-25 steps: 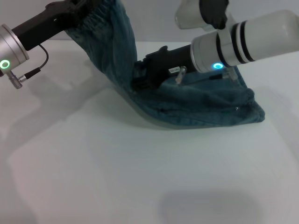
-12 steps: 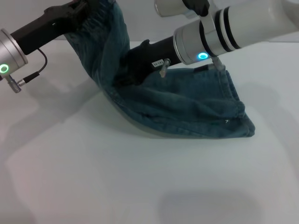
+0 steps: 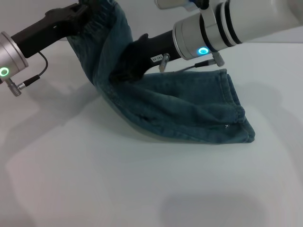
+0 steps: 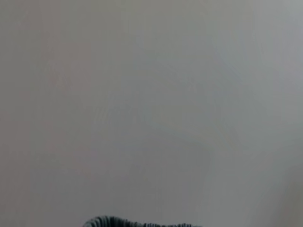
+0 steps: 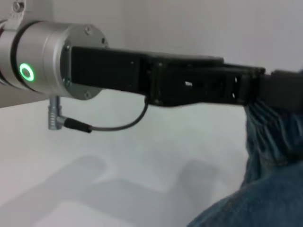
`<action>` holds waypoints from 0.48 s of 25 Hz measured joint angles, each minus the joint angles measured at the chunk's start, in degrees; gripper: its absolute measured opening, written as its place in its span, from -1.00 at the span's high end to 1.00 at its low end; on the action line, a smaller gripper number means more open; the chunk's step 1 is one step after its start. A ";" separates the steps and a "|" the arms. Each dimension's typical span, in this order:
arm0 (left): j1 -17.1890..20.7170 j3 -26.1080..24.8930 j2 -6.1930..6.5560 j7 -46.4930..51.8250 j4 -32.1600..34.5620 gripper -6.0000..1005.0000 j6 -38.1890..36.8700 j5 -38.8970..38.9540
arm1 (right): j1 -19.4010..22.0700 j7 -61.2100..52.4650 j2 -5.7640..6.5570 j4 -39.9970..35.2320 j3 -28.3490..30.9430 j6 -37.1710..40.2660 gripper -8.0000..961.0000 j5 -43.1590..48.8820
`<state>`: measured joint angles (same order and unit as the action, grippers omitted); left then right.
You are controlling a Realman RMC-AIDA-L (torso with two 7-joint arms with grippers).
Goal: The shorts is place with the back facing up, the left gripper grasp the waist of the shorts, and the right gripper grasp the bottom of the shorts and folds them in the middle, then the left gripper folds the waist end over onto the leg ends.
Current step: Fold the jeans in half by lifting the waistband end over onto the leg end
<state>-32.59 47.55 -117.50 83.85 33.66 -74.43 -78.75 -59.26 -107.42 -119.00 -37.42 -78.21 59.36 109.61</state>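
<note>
The denim shorts (image 3: 189, 111) lie folded on the white table (image 3: 94, 179), their right end flat and their left part pulled up into the air. My left gripper (image 3: 90, 9) is at the top left, shut on the ruched waist (image 3: 103, 16) and holding it high. My right gripper (image 3: 119, 72) reaches in from the right, its black jaws sunk into the denim fold below the raised waist, still part open. The right wrist view shows the left gripper (image 5: 279, 92) stretching across to the denim (image 5: 265, 189). A sliver of waist (image 4: 142, 222) shows in the left wrist view.
Bare white table surrounds the shorts, with wide free room toward the front and left. A thin cable (image 3: 33, 78) hangs from the left wrist. The right arm's white forearm (image 3: 246, 23) spans the upper right above the cloth.
My right gripper has moved left and a little up, and the shorts' right end slid left with it. The left gripper has held the waist raised in nearly the same spot.
</note>
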 joint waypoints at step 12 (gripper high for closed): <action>0.00 -0.44 0.02 -0.54 0.33 0.85 0.42 0.06 | 9.23 -0.66 0.36 -2.26 0.81 -0.29 -0.17 1.35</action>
<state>-32.59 47.11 -117.48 83.32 33.98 -74.01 -78.68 -50.03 -108.08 -118.64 -39.67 -77.41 59.07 110.96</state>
